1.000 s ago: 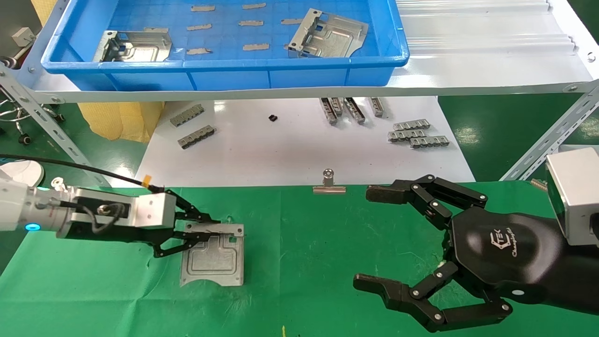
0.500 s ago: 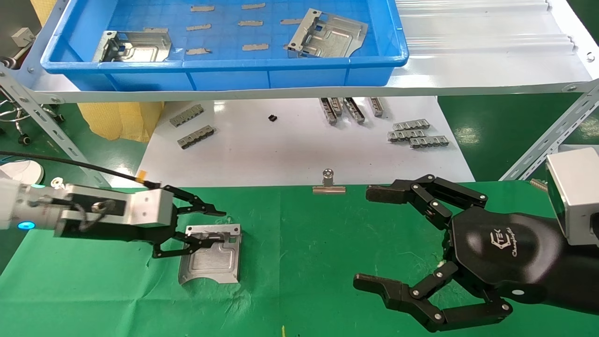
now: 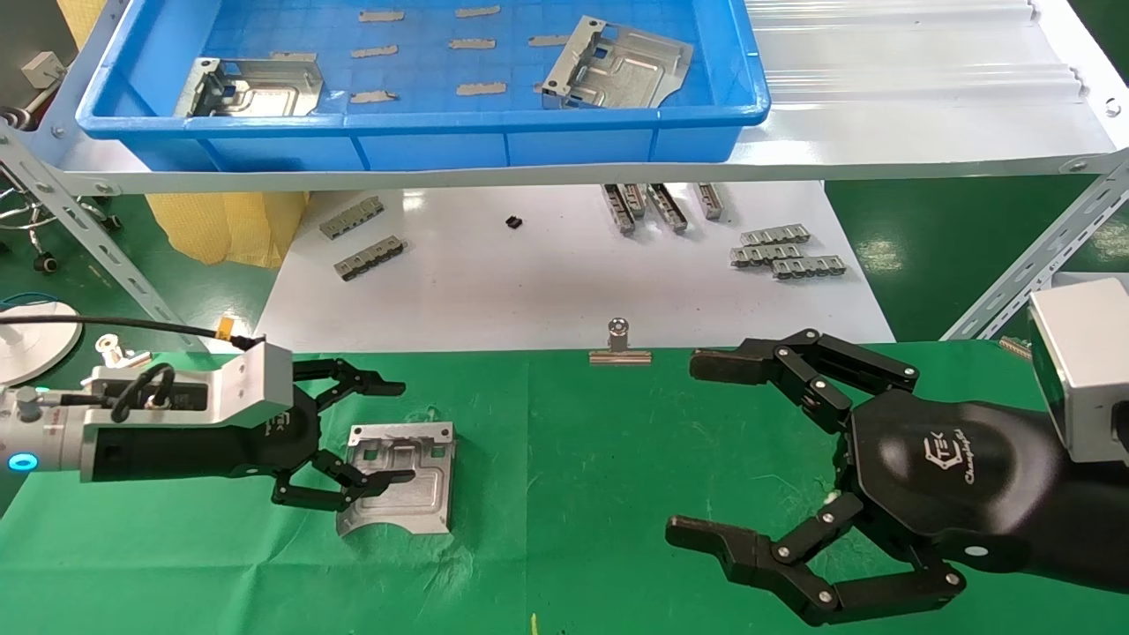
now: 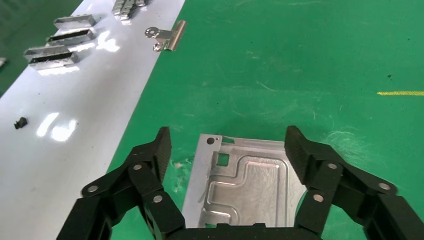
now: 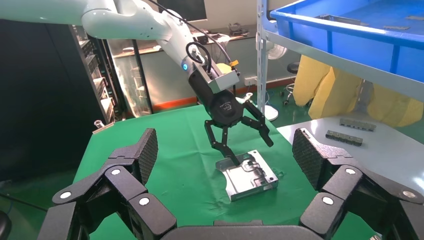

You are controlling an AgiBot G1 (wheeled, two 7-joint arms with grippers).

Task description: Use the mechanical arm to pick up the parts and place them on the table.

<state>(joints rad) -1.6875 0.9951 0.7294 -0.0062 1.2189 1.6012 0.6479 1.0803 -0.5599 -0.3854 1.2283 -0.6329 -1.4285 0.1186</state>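
Since a second ago the left gripper [image 3: 379, 432] has let go of the sheet-metal plate [image 3: 397, 479] and lifted clear of it, its fingers spread wide; then they were pinched on the plate's tabbed edge. In the right wrist view the left gripper hangs above the plate with one fingertip [image 5: 231, 159] close over its far edge; whether it touches cannot be told. The plate lies flat on the green cloth table [image 3: 573, 459], toward the left part of the cloth, tabbed edge facing the white sheet [image 3: 547, 282] and curved notch facing the robot. The left wrist view shows the plate's embossed recess between the two spread fingers.

Two more plates stay in the blue tray [image 3: 423, 123] on the shelf above: one [image 3: 251, 88] at the tray's left end, one [image 3: 617, 75] tilted near its right end. Grey ridged strips [image 3: 785, 251] lie on the white sheet, and a silver binder clip [image 3: 620, 348] sits at the far edge of the cloth.

The right gripper [image 3: 697, 450] hovers unmoved over the right side of the cloth, its fingers wide apart and holding nothing.
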